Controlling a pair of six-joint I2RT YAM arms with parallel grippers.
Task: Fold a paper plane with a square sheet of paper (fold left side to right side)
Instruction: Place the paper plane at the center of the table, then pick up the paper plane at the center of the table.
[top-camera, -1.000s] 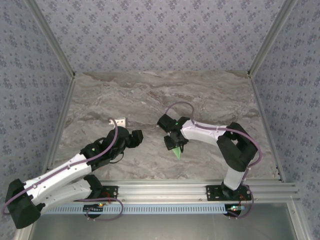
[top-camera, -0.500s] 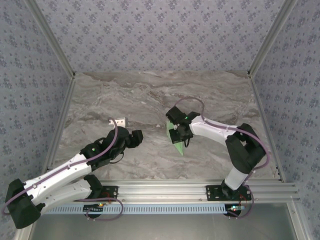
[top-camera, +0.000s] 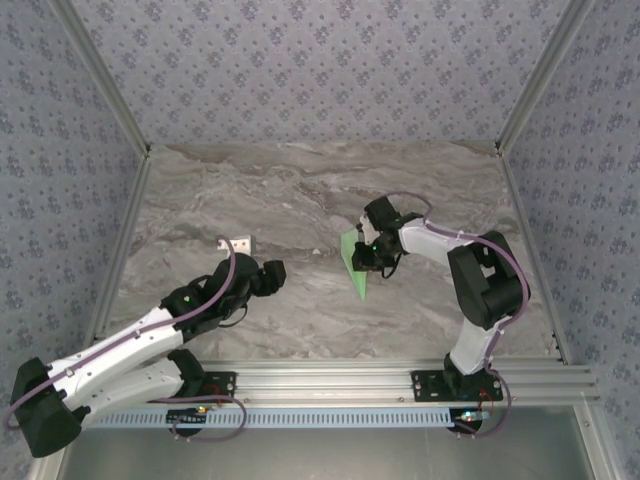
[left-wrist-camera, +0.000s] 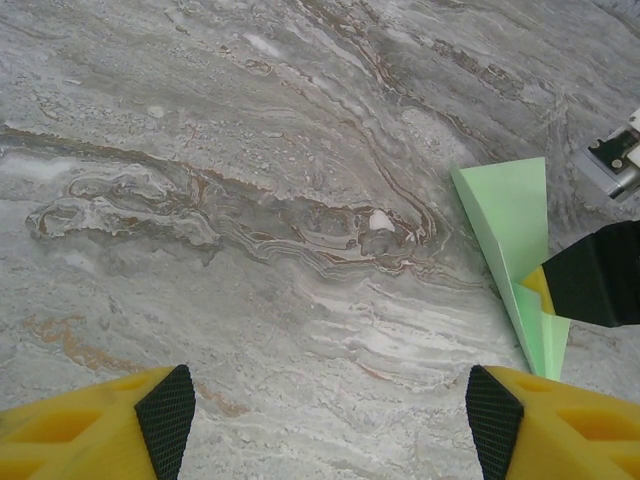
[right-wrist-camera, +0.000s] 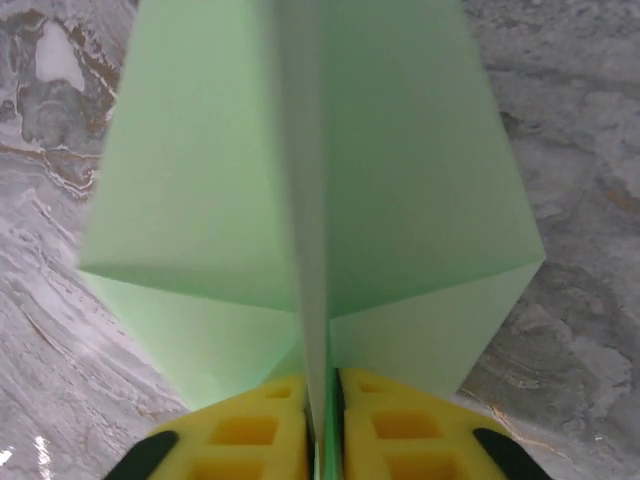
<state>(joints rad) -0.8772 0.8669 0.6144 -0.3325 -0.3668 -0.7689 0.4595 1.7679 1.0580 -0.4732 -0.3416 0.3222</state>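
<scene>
The marble table (top-camera: 300, 200) is closed in by patterned walls (top-camera: 300, 70) on three sides. The right arm is folded sharply at the elbow over the right side of the table. Its gripper (top-camera: 372, 258) is slightly open around the centre fold of the plane (top-camera: 352, 265), whose wings spread either side of the yellow fingers (right-wrist-camera: 250, 430) and whose nose points toward the near edge. The left arm reaches toward the middle, with its gripper (top-camera: 268, 274) spread wide and holding nothing. Open marble lies between that gripper and the plane. A small white block (top-camera: 238, 243) sits just beyond it.

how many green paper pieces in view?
1: the paper plane, right of table centre, its centre fold between the slightly open jaws of the right gripper. A scrap under an arm could be hidden.
</scene>
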